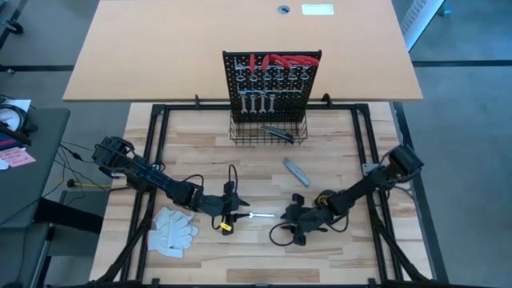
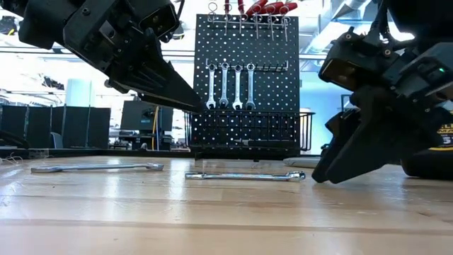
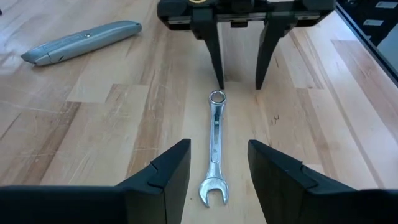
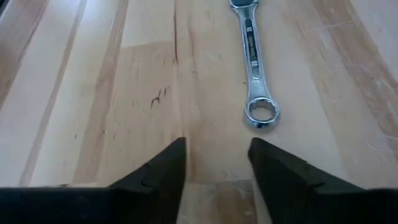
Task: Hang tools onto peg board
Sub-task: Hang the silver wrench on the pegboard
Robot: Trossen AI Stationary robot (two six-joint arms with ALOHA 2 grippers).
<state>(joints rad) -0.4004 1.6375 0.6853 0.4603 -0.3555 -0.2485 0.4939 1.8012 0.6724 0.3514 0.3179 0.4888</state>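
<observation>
A silver wrench (image 1: 261, 214) lies flat on the wooden table between my two grippers; it also shows in the low view (image 2: 244, 176). My left gripper (image 3: 217, 149) is open and raised, one finger on either side of the wrench's open-jaw end (image 3: 213, 191) without touching it. My right gripper (image 4: 217, 146) is open and low at the table, just short of the wrench's ring end (image 4: 261, 113) and a little to one side. The black peg board (image 1: 272, 80) stands upright at the far side, with several wrenches and red-handled tools on its hooks.
A grey utility knife (image 1: 295, 171) lies between the wrench and the wire basket (image 1: 268, 132), which holds a dark tool. White gloves (image 1: 172, 230) lie at the near left. A second wrench (image 2: 95, 168) lies on the table in the low view. A yellow-black thing (image 2: 442, 142) sits behind my right gripper.
</observation>
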